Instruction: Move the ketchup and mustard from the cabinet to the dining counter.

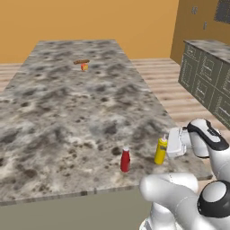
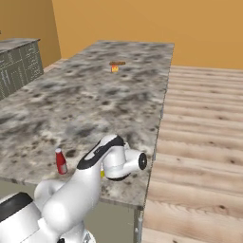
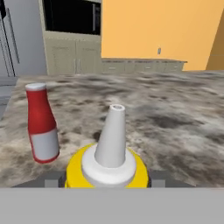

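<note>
The mustard (image 1: pixel 161 151) stands upright near the near right edge of the dining counter (image 1: pixel 67 103), the ketchup (image 1: pixel 125 160) just left of it. The gripper (image 1: pixel 172 144) flanks the mustard; whether its fingers touch, I cannot tell.

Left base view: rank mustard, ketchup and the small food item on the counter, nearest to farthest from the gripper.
1. Mustard: right at the gripper, near the dining counter's front right corner.
2. Ketchup: just left of the mustard, near the front edge.
3. Small food item: far end of the counter.
</note>
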Robot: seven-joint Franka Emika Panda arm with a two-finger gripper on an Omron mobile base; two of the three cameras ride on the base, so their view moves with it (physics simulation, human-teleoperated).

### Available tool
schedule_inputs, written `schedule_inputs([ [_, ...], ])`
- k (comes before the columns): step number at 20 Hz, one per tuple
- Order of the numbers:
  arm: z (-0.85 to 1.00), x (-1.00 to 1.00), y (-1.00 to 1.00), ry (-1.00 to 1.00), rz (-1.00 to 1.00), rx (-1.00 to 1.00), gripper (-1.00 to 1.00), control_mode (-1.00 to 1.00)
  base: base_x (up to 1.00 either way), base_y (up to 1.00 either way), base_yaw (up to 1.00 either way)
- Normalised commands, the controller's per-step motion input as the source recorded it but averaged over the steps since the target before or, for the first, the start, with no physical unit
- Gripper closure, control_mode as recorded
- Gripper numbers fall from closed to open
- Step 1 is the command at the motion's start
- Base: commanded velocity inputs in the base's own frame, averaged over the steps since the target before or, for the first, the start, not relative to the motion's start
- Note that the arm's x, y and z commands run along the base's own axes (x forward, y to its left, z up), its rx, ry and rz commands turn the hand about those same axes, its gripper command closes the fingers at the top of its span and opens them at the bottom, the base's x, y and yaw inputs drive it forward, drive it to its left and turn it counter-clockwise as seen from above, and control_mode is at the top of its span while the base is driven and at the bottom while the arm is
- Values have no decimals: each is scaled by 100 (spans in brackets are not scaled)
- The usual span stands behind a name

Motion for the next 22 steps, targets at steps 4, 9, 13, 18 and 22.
schedule_inputs([
  [4, 0, -33, 21, -3, 0, 0, -100, -100, 0, 0, 0],
  [9, 3, -30, 9, -5, 0, 0, -100, -100, 0, 0, 0],
  [13, 48, -8, 0, -5, 0, 0, -100, -100, 0, 0, 0],
  [18, 78, -17, 0, -15, 0, 0, -100, -100, 0, 0, 0],
  [22, 85, -58, 0, -27, 0, -1, -100, -100, 0, 0, 0],
])
